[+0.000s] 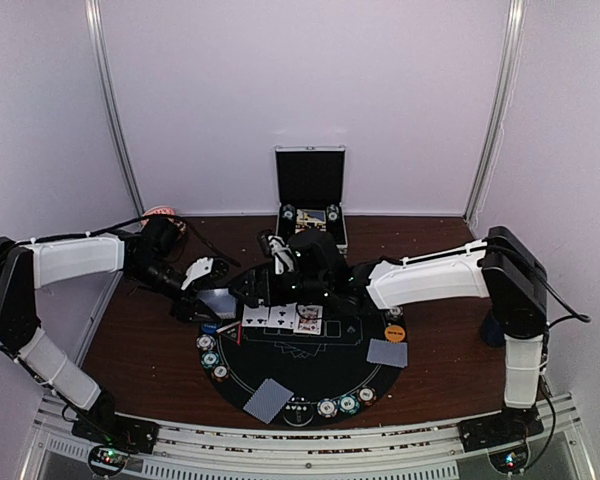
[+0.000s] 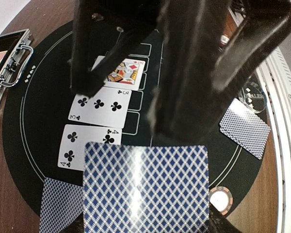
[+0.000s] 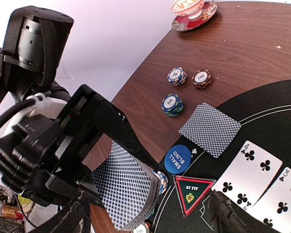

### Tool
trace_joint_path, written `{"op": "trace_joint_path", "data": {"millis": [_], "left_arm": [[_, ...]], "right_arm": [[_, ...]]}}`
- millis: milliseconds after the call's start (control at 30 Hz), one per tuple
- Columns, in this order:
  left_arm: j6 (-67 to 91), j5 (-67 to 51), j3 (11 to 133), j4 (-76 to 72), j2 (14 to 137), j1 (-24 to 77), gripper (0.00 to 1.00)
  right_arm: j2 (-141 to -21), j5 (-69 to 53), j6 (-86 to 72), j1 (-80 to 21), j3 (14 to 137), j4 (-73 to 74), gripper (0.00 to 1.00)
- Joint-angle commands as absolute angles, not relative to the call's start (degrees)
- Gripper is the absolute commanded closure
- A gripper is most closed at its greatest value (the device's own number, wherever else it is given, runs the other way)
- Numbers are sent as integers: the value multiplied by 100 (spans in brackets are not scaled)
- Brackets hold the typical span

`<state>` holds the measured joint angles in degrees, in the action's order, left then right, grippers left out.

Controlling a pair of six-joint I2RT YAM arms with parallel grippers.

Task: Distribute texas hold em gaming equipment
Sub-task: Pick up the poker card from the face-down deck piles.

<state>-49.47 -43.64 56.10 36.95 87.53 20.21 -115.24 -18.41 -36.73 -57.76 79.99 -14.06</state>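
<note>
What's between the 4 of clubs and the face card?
The 3 of clubs, face up, between 4 of clubs and face card; clearest in left wrist view.

A robotics lab test cell is indicated: a brown wooden table (image 1: pixel 450 375) is enclosed by plain white panels (image 1: pixel 300 90) set in metal corner posts (image 1: pixel 117 110), two robot arms (image 1: pixel 75 258) are bolted to an aluminium rail (image 1: pixel 300 452) along its near edge, and a round black mat (image 1: pixel 315 375) with playing cards (image 1: pixel 280 318) is staged at its middle.

Soft, even light; glare streaks the nearest card (image 2: pixel 136 189), close-up parts blur, edges bend.
</note>
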Motion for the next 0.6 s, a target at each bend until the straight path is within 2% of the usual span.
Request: {"op": "trace_joint_path", "data": {"millis": [0,567], "left_arm": [[-4907,-4332,5529,3498,8637,2084,40],[-5001,-4245,5429,3498,8678,2189,40]], "right_arm": [[-11890,-2209,-3719,-5795,8428,-1448,17],[-12647,-2072,-3033,-5802,9389,-543,29]]}}
